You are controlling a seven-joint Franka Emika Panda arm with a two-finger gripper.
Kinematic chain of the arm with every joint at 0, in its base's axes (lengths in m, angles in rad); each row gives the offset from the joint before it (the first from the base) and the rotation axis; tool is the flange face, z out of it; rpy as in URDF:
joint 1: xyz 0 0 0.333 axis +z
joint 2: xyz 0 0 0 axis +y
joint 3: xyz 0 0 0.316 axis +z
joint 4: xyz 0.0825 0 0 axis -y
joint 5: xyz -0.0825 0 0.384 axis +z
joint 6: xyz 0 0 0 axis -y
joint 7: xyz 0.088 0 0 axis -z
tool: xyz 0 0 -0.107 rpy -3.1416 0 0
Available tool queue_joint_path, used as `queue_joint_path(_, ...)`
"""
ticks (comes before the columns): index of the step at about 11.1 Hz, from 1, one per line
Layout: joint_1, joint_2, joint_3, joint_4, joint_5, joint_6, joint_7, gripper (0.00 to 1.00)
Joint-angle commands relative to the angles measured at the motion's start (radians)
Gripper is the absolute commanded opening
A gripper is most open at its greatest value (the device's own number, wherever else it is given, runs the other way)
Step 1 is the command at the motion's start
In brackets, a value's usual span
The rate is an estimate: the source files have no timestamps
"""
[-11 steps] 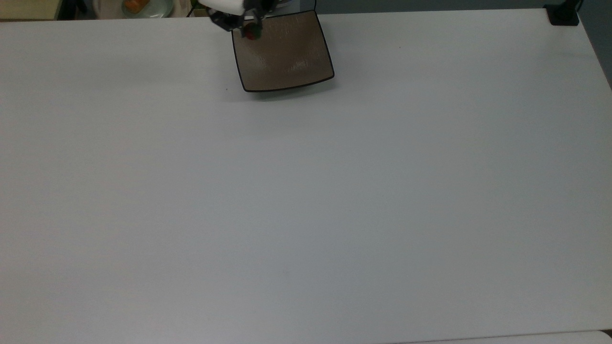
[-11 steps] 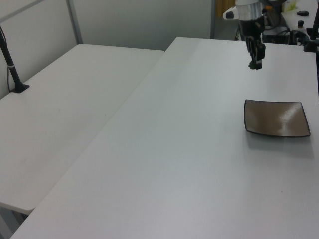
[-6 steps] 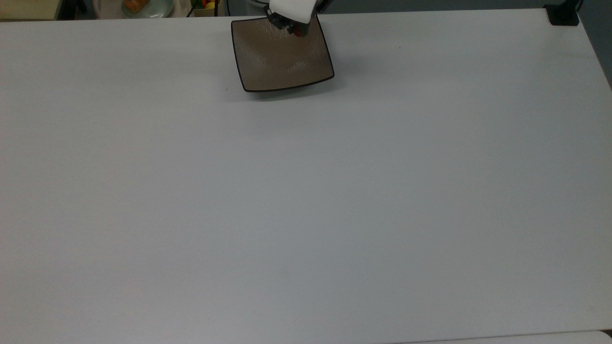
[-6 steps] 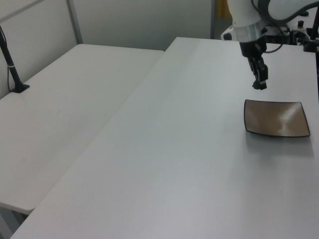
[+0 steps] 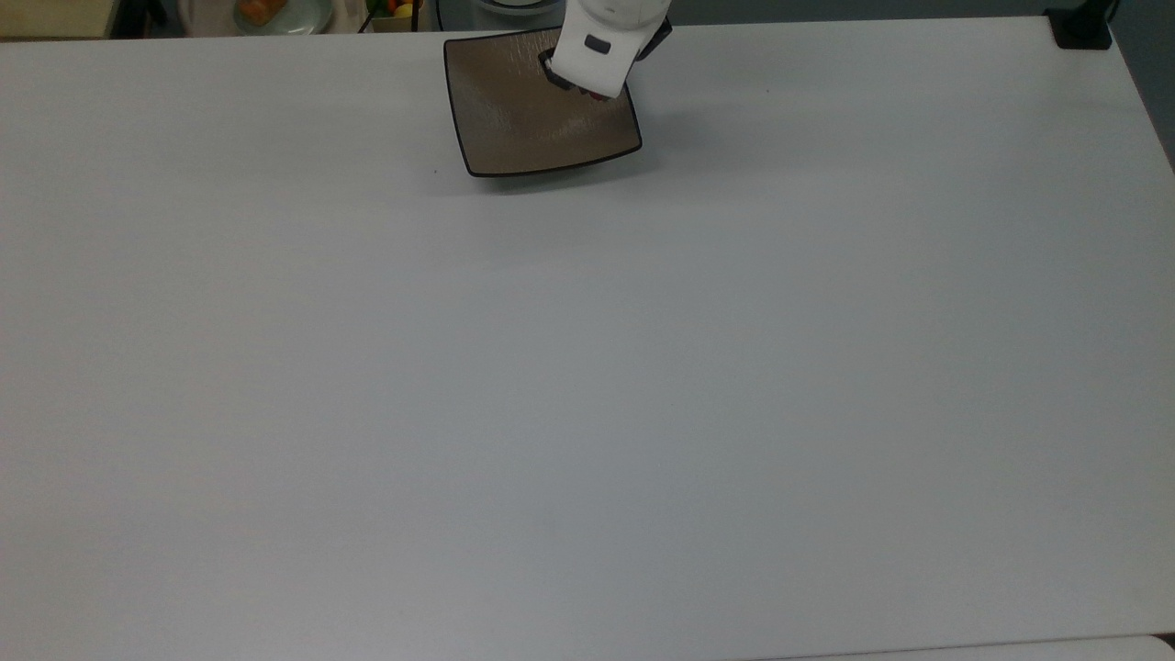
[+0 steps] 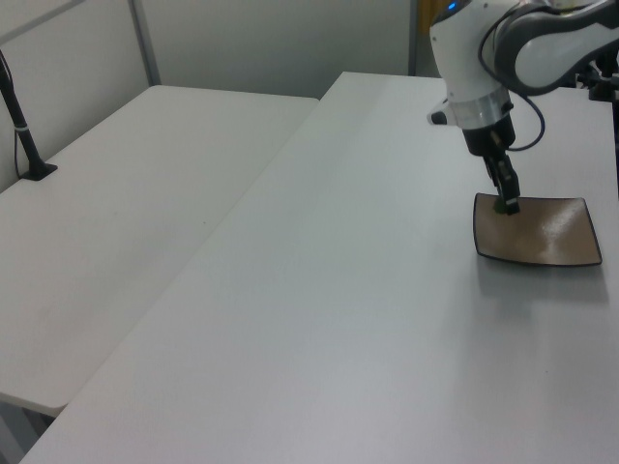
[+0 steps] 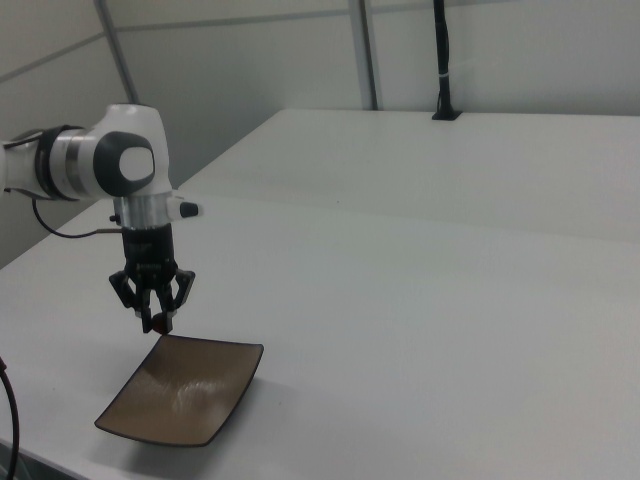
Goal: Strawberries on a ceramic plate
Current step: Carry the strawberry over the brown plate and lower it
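Note:
The ceramic plate [image 5: 505, 124] is a square glossy brown dish with a thin black rim, near the far edge of the white table. My gripper [image 5: 592, 90] hangs over the plate's right part in the top view, mostly under the arm's white wrist. It is shut on the strawberry [image 5: 603, 95], of which a little red peeks out. In the left view the gripper [image 6: 506, 202] holds the strawberry [image 6: 501, 206] just over the far-left corner of the plate [image 6: 546, 237]. In the right view the strawberry [image 7: 160, 323] sits between the fingertips of the gripper [image 7: 158, 317], slightly above the plate's [image 7: 190, 395] far edge.
A round pale plate with orange food [image 5: 266, 11] lies beyond the table's far edge. A black clamp [image 5: 1081, 28] sits at the top view's right corner. A second white table [image 6: 116, 222] with a black post [image 6: 24, 126] adjoins in the left view.
The gripper has carried the strawberry from the plate's far-left corner rightward across the top view and come down close over the plate. The plate has stayed put.

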Motion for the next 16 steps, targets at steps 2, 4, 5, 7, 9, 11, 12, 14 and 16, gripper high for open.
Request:
queue_joint_path(2, 0.006, -0.014, -0.008, -0.162, 0.001, 0.131, 0.034, 0.1)
queue_joint_path(4, 0.0, -0.014, -0.01, -0.216, -0.004, 0.193, 0.034, 0.1)
queue_joint_path(5, -0.003, -0.015, -0.01, -0.233, -0.006, 0.223, 0.034, 0.1)
queue_joint_path(7, -0.004, -0.023, -0.01, -0.273, -0.01, 0.268, 0.036, 0.11)
queue_joint_path(9, -0.02, -0.026, -0.01, -0.282, -0.03, 0.268, 0.034, 0.11)
queue_joint_path(11, -0.047, -0.044, -0.01, -0.284, -0.03, 0.261, 0.034, 0.11)
queue_joint_path(12, -0.05, -0.044, -0.011, -0.284, -0.036, 0.259, 0.034, 0.12)
queue_joint_path(14, -0.064, -0.044, -0.015, -0.284, -0.061, 0.244, 0.034, 0.15)
queue_joint_path(16, -0.066, -0.041, -0.016, -0.285, -0.081, 0.242, 0.034, 0.28)
